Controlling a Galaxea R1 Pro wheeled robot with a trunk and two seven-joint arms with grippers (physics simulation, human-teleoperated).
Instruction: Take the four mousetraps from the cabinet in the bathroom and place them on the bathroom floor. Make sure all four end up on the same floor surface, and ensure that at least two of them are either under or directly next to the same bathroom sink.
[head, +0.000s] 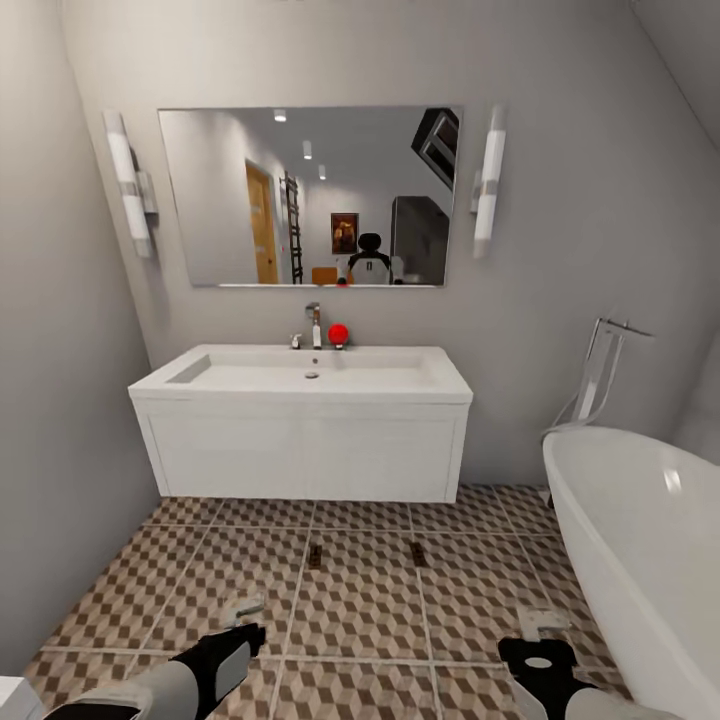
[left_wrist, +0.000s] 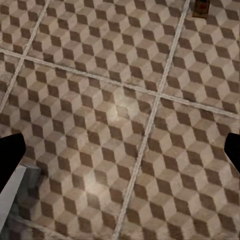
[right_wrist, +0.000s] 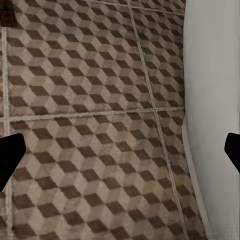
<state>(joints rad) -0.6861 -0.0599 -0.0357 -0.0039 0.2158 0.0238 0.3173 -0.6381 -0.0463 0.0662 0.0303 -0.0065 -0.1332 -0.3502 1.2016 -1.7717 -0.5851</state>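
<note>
Two mousetraps: small dark-brown slabs (head: 315, 556) (head: 419, 553), flat on the cube-patterned floor (head: 360, 600) just before the sink (head: 300, 385).
Grippers: left (left_wrist: 120, 155) and right (right_wrist: 120, 150), fingers apart.

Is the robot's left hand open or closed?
Open. In the left wrist view the left gripper has its black fingers far apart, with bare tiled floor between them.

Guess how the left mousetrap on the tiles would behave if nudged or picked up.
The left mousetrap looks like a small flat slab lying flush on the floor, so it would probably slide, not roll or tip. It looks thin and low, so pinching its edges off the tiles may be awkward. Probably light and stiff; detail is too small to confirm.
</note>
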